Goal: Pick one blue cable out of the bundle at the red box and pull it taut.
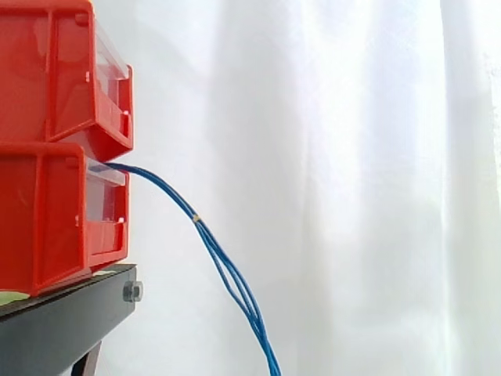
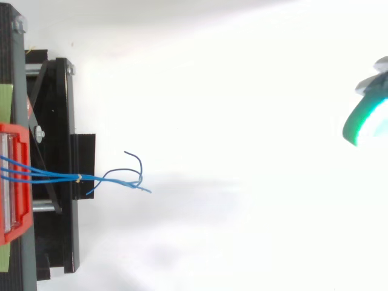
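A bundle of thin blue cables (image 1: 223,262) comes out of the lower red bin (image 1: 47,219) and hangs down to the bottom of the side view. A small pale tie (image 1: 196,217) binds the strands together partway along. From above, the blue cables (image 2: 54,176) run right from the red bin (image 2: 15,188), pass the tie (image 2: 80,177) and splay into loose ends (image 2: 136,179). My hand (image 2: 365,120) shows as a green-glowing part at the far right edge of the top view, well away from the cables and touching nothing.
A second red bin (image 1: 55,70) is stacked on the lower one. Both rest on a black stand (image 1: 70,317) whose frame (image 2: 60,170) lies under the cables. The white curtain (image 1: 352,188) hangs behind.
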### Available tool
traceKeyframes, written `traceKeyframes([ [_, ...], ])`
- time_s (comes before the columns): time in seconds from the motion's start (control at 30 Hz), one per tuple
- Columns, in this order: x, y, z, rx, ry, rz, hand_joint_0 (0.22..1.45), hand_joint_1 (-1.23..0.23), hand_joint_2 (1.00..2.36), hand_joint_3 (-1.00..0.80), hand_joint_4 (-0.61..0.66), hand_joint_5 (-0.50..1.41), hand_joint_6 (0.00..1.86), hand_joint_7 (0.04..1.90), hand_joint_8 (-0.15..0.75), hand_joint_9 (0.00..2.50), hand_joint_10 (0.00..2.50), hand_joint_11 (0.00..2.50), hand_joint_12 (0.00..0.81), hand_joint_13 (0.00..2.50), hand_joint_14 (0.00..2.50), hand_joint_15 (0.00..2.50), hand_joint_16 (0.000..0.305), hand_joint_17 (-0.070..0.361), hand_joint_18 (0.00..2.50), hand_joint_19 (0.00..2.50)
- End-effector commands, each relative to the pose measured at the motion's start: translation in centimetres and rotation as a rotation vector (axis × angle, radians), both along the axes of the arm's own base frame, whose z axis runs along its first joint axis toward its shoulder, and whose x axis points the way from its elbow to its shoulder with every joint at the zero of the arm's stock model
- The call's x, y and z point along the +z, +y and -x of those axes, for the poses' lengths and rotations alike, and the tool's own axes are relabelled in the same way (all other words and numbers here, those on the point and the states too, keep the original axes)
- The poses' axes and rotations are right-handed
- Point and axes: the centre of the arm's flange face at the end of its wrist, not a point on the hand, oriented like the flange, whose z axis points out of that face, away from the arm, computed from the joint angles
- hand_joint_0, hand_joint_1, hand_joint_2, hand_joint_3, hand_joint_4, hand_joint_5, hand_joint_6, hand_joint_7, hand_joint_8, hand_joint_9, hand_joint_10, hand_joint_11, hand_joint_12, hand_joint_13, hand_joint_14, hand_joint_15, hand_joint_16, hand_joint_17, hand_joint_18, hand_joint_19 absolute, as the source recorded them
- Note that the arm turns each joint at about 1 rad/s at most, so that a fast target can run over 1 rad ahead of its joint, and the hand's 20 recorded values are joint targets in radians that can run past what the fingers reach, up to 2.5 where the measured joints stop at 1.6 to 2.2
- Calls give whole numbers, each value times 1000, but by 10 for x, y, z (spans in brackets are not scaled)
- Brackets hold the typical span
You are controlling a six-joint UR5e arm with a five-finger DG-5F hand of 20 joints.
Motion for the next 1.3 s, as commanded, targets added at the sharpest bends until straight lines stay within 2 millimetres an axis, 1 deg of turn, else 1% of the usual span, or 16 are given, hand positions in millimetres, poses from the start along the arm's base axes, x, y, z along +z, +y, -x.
traceKeyframes([
  [0.0,-25,3,-11,5,46,-8,487,-647,1000,-500,169,-232,501,636,309,515,3,132,370,307,4,116,62,139,111,146],
  [0.13,-44,3,-18,4,68,-33,489,-644,1000,-500,177,-229,501,638,310,530,3,149,365,324,4,124,62,139,142,155],
  [0.17,-53,4,-26,3,54,-59,488,-644,1000,-500,178,-228,501,636,309,535,3,144,364,326,4,125,62,139,143,156],
  [0.2,-56,5,-28,3,48,-66,489,-644,1000,-500,178,-228,501,638,309,536,3,144,364,325,4,121,61,138,146,156],
  [0.3,-54,6,-35,-1,-3,-87,488,-644,1000,-500,179,-228,501,636,309,538,3,140,365,326,4,121,61,138,147,155],
  [0.67,-56,3,-36,-23,-2,-53,481,-642,1000,-500,190,-225,501,641,316,546,2,152,365,324,4,127,62,139,149,154],
  [0.77,-66,3,-40,-29,5,-49,481,-643,1000,-500,193,-224,501,640,318,555,3,162,366,325,4,124,62,139,150,148],
  [0.8,-66,3,-40,-29,5,-49,482,-641,1000,-500,197,-222,501,642,318,560,2,157,365,325,4,127,62,139,149,147],
  [0.9,-81,4,-45,-29,23,-51,482,-642,1000,-500,200,-220,501,644,319,568,3,172,365,327,4,124,62,139,149,155],
  [0.93,-91,3,-50,-32,26,-70,482,-642,1000,-500,203,-220,501,643,323,573,3,176,367,330,5,125,62,139,153,159],
  [1.0,-96,4,-51,-33,25,-80,482,-641,1000,-500,213,-215,501,650,327,585,3,179,367,331,4,122,62,140,153,154],
  [1.03,-100,4,-54,-33,21,-88,481,-640,1000,-500,237,-206,501,657,328,584,3,182,370,315,4,121,62,139,134,138],
  [1.13,-104,4,-57,-39,10,-92,478,-643,1000,-500,272,-192,502,678,327,552,3,177,376,216,4,98,61,138,8,93],
  [1.27,-104,-1,-60,-90,-14,-91,468,-680,1000,-500,275,-187,501,681,330,541,3,180,380,211,2,87,62,139,0,82],
])
